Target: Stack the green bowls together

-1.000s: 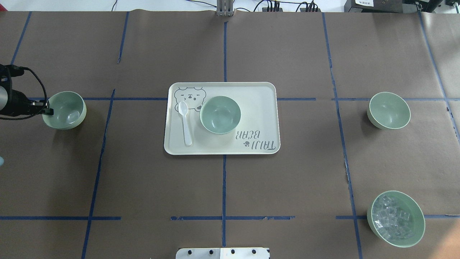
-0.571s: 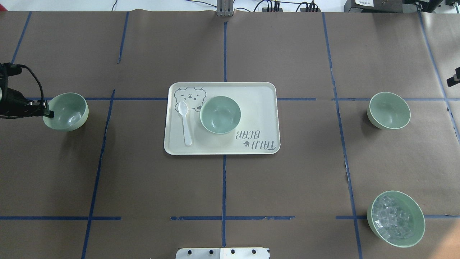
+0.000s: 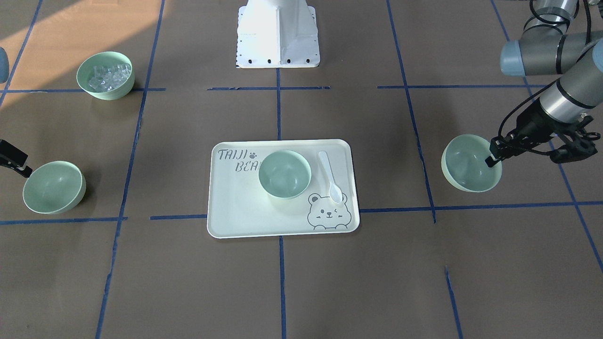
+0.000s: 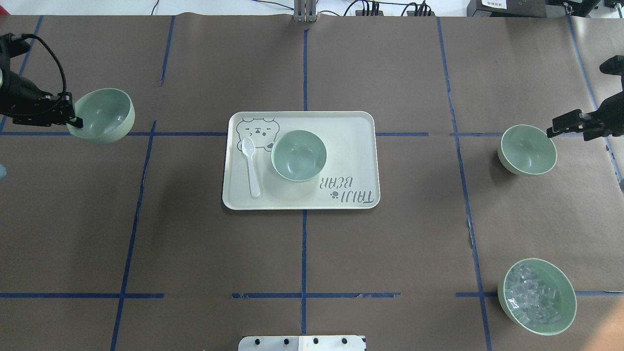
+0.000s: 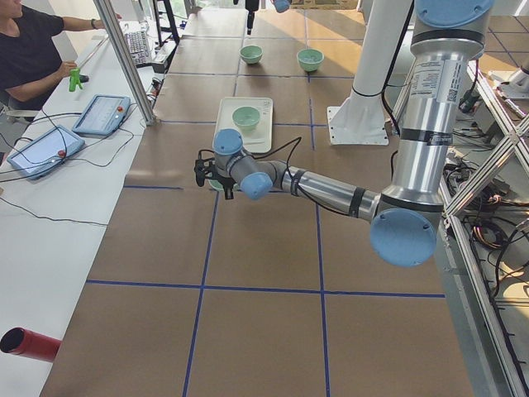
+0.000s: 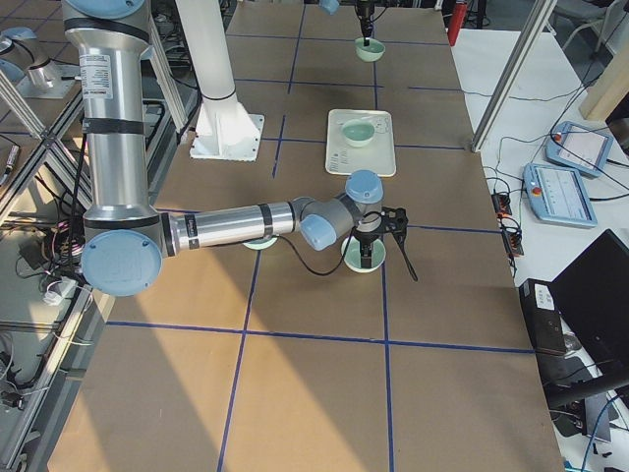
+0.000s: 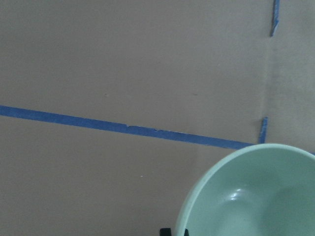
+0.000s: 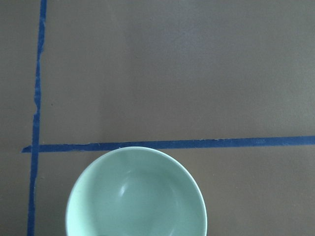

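Note:
Four pale green bowls show. My left gripper [image 4: 74, 120] is shut on the rim of the left bowl [image 4: 105, 114] and holds it tilted above the table; the front view shows this gripper [image 3: 492, 159] and bowl [image 3: 466, 162], and the left wrist view shows the bowl [image 7: 256, 196]. The second bowl [image 4: 298, 155] stands on the bear-print tray [image 4: 351, 141]. The third bowl [image 4: 527, 149] stands at the right. My right gripper [image 4: 551, 131] is open and empty, just above that bowl's outer rim. The right wrist view shows this bowl [image 8: 138, 196] with no fingers.
A white spoon [image 4: 251, 165] lies on the tray left of the bowl. A like green bowl of clear ice cubes [image 4: 536, 296] stands at the near right. Blue tape lines cross the brown table. The robot's base plate [image 4: 302, 342] is at the near edge.
My left gripper has lifted the left bowl and carried it toward the far side. My right gripper has come into view and moved in beside the right bowl.

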Motion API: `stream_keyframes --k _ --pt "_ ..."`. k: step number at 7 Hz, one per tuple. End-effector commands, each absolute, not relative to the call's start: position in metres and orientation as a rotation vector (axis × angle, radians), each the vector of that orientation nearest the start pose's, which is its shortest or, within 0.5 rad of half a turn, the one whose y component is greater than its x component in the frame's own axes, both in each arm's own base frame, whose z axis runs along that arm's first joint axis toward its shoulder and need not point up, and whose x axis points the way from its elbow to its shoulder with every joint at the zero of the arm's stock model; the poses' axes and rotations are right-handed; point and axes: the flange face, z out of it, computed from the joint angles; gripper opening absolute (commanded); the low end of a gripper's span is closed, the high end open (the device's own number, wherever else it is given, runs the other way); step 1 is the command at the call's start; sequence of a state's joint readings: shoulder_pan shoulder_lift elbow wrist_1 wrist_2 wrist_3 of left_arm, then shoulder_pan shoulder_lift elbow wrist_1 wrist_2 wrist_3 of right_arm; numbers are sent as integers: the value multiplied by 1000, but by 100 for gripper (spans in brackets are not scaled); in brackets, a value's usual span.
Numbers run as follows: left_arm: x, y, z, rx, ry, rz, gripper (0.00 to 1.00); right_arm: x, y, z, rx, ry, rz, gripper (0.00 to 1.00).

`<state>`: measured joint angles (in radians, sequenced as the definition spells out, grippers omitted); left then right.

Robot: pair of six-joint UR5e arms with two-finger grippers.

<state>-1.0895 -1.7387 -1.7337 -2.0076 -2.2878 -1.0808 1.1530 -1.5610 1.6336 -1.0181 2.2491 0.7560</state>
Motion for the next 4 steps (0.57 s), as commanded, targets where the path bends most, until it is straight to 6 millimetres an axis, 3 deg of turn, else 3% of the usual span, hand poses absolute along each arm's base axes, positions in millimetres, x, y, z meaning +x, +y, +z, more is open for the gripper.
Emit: stream_keyframes --k 1,3,4 --pt "205 -541 407 30 1023 -329 0 -172 -497 612 153 -859 80 100" --pt "206 -541 404 26 1026 -337 0 -186 -499 615 151 -843 67 94" --pt "207 -542 403 28 1028 -335 0 -187 -500 616 150 -843 67 66"
